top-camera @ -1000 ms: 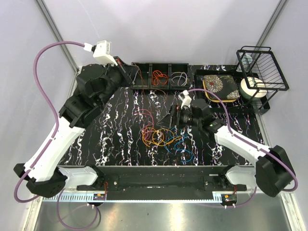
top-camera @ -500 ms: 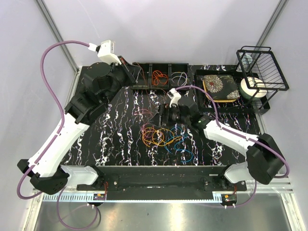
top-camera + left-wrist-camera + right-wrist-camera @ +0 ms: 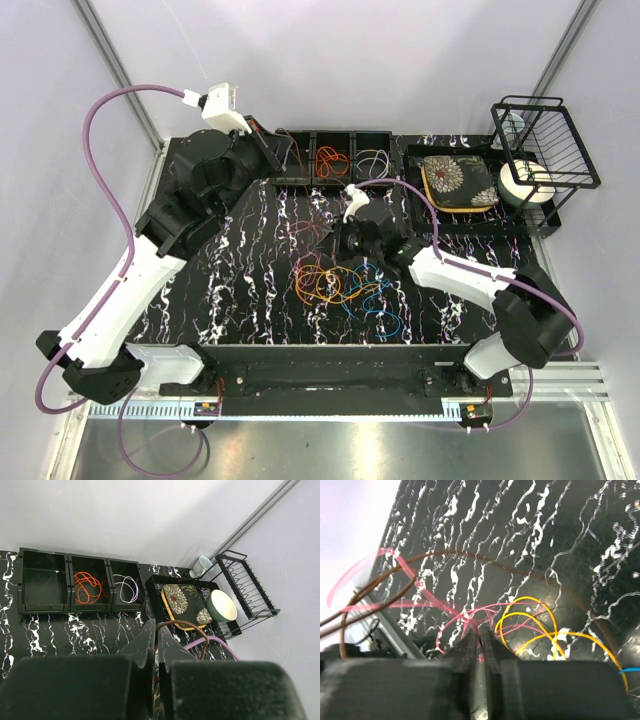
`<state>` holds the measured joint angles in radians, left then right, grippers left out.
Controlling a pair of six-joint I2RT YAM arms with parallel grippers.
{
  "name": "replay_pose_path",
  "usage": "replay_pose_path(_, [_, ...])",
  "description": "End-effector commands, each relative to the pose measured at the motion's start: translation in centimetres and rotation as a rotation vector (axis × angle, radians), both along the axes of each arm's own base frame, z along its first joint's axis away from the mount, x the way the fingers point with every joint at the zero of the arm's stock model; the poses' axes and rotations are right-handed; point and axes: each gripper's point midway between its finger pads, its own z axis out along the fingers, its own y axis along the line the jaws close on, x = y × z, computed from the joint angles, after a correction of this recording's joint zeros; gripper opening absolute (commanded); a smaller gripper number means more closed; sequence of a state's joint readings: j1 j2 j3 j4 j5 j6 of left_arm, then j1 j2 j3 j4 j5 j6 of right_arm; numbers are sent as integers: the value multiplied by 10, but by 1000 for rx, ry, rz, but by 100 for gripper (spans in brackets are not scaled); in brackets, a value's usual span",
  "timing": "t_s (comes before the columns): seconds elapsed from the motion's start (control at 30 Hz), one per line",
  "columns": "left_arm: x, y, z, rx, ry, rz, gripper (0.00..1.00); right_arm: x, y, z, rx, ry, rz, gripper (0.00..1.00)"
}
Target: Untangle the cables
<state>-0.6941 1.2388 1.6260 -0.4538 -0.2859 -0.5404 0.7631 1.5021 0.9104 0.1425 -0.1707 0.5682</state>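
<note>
Top view: I see the cables (image 3: 335, 282) heaped mid-table, long axis left to right, with the right gripper (image 3: 345, 243) at the far edge. Left wrist: left gripper (image 3: 156, 635) pressed closed. Right wrist: jaws narrow, pinching 1 pink cable (image 3: 470, 613).

A robot lab cell — blank white walls (image 3: 350, 60), aluminium posts (image 3: 120, 75), left arm (image 3: 120, 290) and right arm (image 3: 465, 283) bolted to a black marbled table (image 3: 250, 290) beside staged bins (image 3: 42, 587).
</note>
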Motion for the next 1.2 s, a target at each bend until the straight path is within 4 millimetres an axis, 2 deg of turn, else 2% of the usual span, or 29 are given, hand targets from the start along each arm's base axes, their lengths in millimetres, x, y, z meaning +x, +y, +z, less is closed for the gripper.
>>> replay_pose_path(0.0, [-2,13,25,-53,-68,38,0,9,1,25,58,-75,-58,0])
replay_pose_path(0.07, [-1,16,26,-38,-74,46,0,11,-11,18,36,-57,-122,0])
replay_pose_path(0.1, [-1,18,25,-23,-72,51,0,11,-17,23,34,-65,-145,0])
replay_pose_path(0.17, [3,29,29,18,-86,96,0,10,-34,11,-19,-50,-207,0])
replay_pose_path(0.2, [4,35,26,46,-76,116,0,9,-41,16,-21,-61,-229,0])
replay_pose_path(0.27, [7,54,35,91,-98,184,0,6,-62,1,-72,-33,-291,0])
replay_pose_path(0.3, [9,61,36,114,-102,211,0,7,-73,2,-69,-27,-324,0])
replay_pose_path(0.33, [9,75,45,125,-119,268,0,6,-82,-4,-74,5,-352,0])
replay_pose_path(0.37, [10,84,49,158,-134,295,0,2,-95,-19,-107,53,-370,0])
replay_pose_path(0.5, [7,125,69,207,-165,431,0,-2,-136,-39,-112,172,-458,0])
replay_pose_path(0.63, [1,155,84,222,-187,517,0,-1,-168,-45,-130,211,-540,0])
replay_pose_path(0.77, [-3,161,82,212,-184,525,0,0,-170,-42,-147,217,-541,0])
replay_pose_path(0.87, [1,146,72,212,-171,453,0,3,-159,-36,-143,223,-485,0])
replay_pose_path(0.9, [2,138,69,208,-170,411,0,0,-151,-34,-138,226,-419,1])
replay_pose_path(0.93, [3,133,64,206,-160,389,0,3,-144,-23,-124,207,-384,14])
replay_pose_path(1.0, [4,119,57,209,-150,317,0,0,-139,-20,-150,204,-319,35])
replay_pose_path(1.03, [4,114,55,207,-147,285,0,5,-138,-9,-149,182,-314,50])
replay_pose_path(1.07, [3,108,51,211,-143,253,0,5,-139,-2,-154,168,-310,58])
replay_pose_path(1.1, [1,94,46,213,-140,173,0,2,-143,0,-185,163,-305,64])
replay_pose_path(1.17, [-3,77,42,223,-152,71,0,6,-146,23,-180,116,-316,78])
